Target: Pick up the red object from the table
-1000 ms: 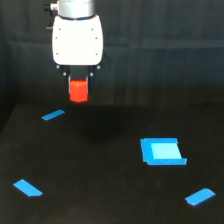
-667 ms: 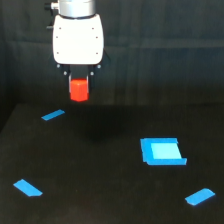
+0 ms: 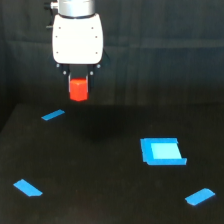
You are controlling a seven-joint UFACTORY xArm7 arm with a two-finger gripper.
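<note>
Four blue flat pieces lie on the table (image 3: 100,200), a matte black surface. Nearest the front edge, a small blue strip (image 3: 200,196) sits toward the front corner on the exterior view's right, and another blue strip (image 3: 28,188) lies toward the front corner on the exterior view's left. Farther back, a larger blue square patch (image 3: 162,151) rests right of the middle. Near the far edge on the left lies a thin blue sliver (image 3: 53,115). Above that far edge, the gripper (image 3: 78,89) hangs under its white body, its fingers closed around the red object (image 3: 78,90), which is held clear of the table.
</note>
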